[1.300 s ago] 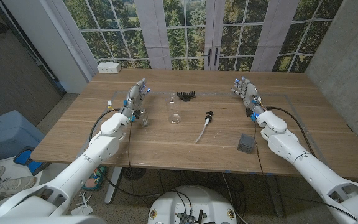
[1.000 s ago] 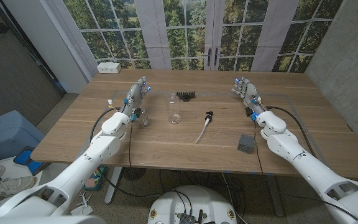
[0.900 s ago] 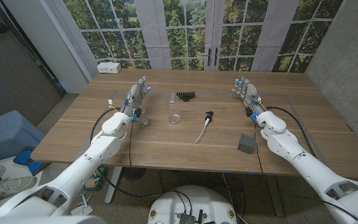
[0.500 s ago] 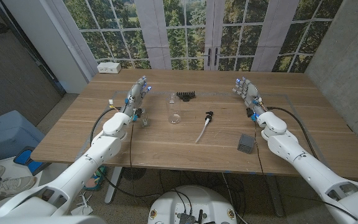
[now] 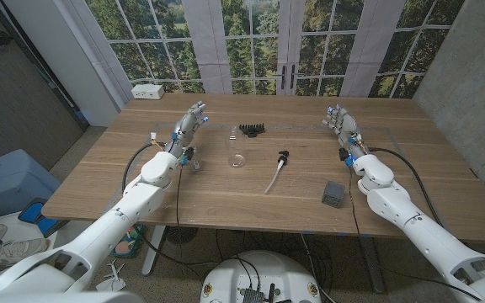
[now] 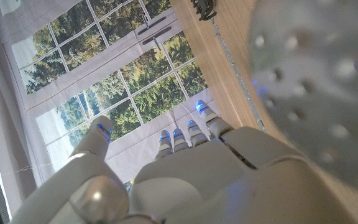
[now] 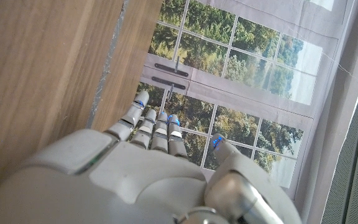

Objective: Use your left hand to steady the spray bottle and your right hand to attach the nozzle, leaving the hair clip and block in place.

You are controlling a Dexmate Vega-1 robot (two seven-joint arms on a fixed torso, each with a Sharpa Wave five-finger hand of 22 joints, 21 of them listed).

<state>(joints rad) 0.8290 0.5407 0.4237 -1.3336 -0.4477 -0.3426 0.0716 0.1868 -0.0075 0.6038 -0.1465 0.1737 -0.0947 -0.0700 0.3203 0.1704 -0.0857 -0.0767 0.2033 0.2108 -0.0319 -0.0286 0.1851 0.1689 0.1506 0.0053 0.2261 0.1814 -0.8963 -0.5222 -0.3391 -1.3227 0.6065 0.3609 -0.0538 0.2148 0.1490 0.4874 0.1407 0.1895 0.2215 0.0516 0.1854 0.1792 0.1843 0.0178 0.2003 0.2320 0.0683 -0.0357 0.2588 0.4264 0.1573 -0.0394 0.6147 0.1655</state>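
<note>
Our left hand [image 5: 190,120] is up over the table's [image 5: 226,189] left side, fingers straight and spread, holding nothing. In the left wrist view the same hand [image 6: 185,168] reaches out with fingers apart, the clip [image 6: 204,7] small at the far end of the wood. Our right hand [image 5: 341,124] is up on the right side, fingers extended and apart too, nothing in it; the right wrist view shows its back [image 7: 148,168] with fingers fanned toward the windows. Between them, the clear bottle [image 5: 237,147] stands upright, open at the top, well apart from either hand. The nozzle [image 5: 278,167] lies on the wood just right of it, black head away from us, white tube trailing toward us. The black clip [image 5: 252,129] sits behind the bottle. The grey block [image 5: 334,194] rests near our right forearm.
</note>
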